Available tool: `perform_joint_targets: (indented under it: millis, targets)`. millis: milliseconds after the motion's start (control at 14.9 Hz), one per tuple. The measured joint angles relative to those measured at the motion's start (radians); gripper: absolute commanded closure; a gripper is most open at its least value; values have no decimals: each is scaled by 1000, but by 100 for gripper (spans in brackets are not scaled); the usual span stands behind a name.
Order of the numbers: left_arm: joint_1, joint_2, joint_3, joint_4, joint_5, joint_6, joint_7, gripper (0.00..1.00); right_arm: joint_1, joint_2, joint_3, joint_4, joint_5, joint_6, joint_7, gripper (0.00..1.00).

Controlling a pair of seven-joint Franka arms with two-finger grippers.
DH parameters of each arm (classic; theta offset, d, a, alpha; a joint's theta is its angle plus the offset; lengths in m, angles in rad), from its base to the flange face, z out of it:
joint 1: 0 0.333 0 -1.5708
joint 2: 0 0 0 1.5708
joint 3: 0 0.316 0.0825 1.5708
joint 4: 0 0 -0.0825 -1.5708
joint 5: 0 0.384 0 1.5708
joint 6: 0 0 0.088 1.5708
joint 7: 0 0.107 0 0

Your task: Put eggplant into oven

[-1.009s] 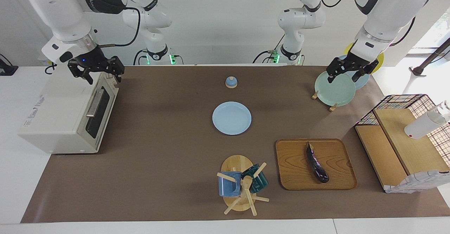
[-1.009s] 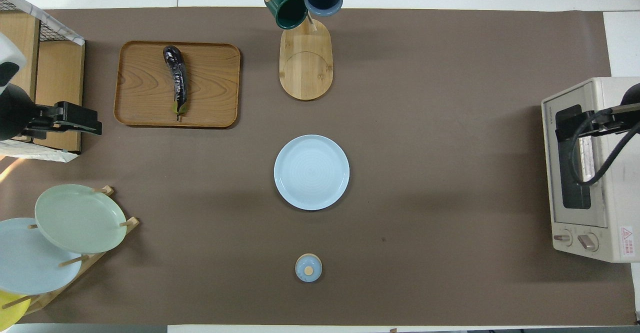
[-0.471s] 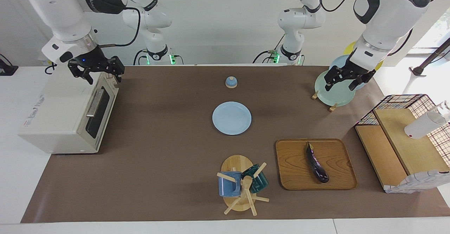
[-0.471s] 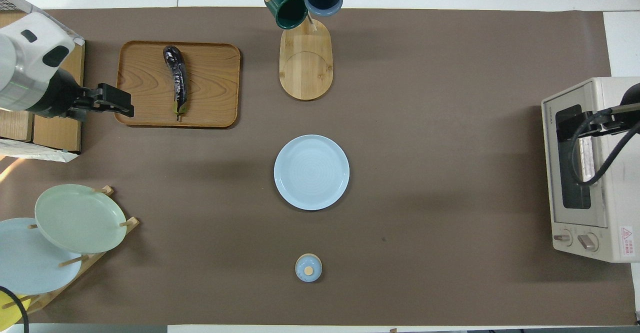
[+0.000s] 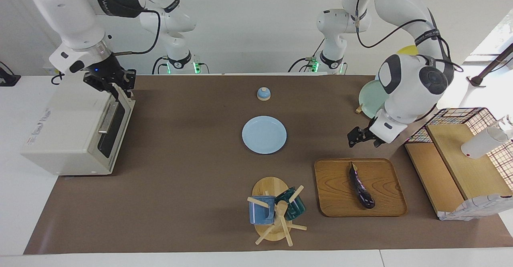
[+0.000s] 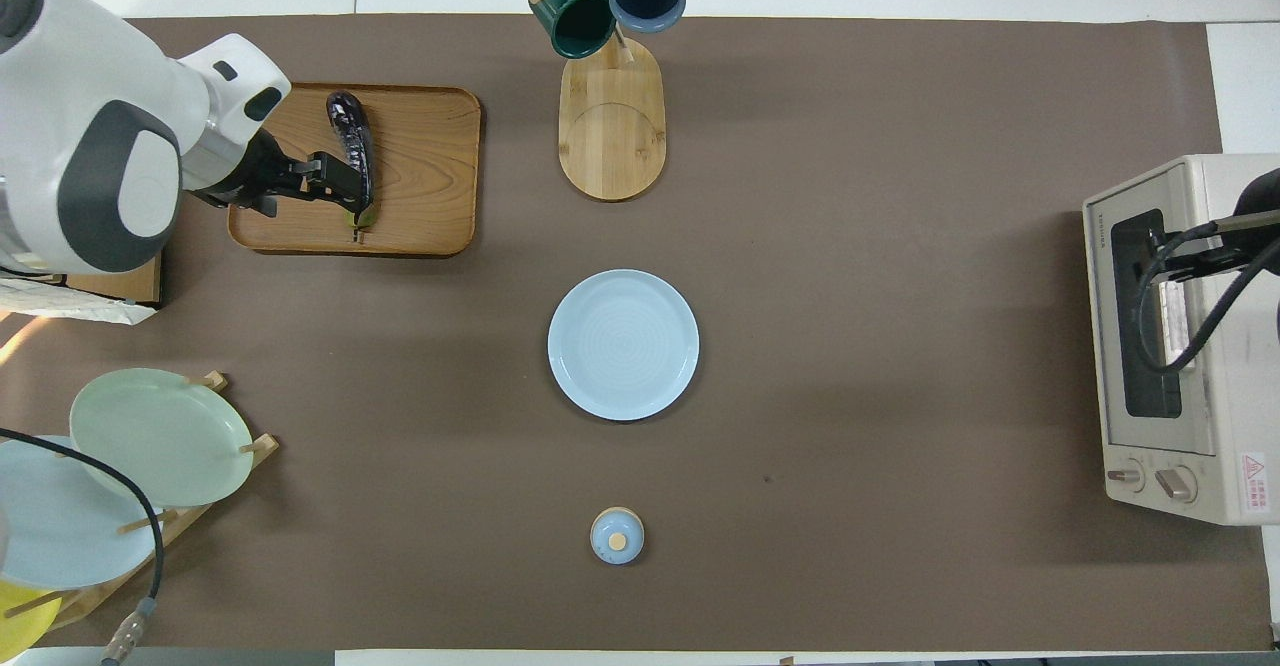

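- While my left claw [image 5: 359, 135] hangs wide open over the tray's [image 5: 332, 203] robot-side edge, the eggplant [image 5: 361, 186] lies untouched on the tray; a skewed descent could roll it.
- Right claw [image 5: 116, 83] at the oven's [image 5: 60, 134] handle, grip unreadable; oven door closed, a slip leaves it shut.
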Motion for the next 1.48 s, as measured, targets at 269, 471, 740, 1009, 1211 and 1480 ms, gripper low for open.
perform_joint_targets:
  millis: [269,471,740,1009,1211,1480]
  targets:
    - [-4,134,1,51,7,88,12,0,-38,-38,-12,-145,-32,151,21,100]
    - [-5,185,1,66,30,164,22,0,-61,-42,-14,-215,-88,221,61,100]
    - [-9,195,1,42,47,239,32,0,-66,-37,-14,-269,-174,285,74,100]
    - [-9,196,1,23,56,270,57,1,-79,-33,-15,-309,-197,332,74,100]
    - [-9,196,1,20,74,274,95,4,-81,-33,-15,-324,-199,336,74,100]
    - [-11,197,1,-9,100,313,106,13,-83,-32,-15,-362,-200,384,74,100]
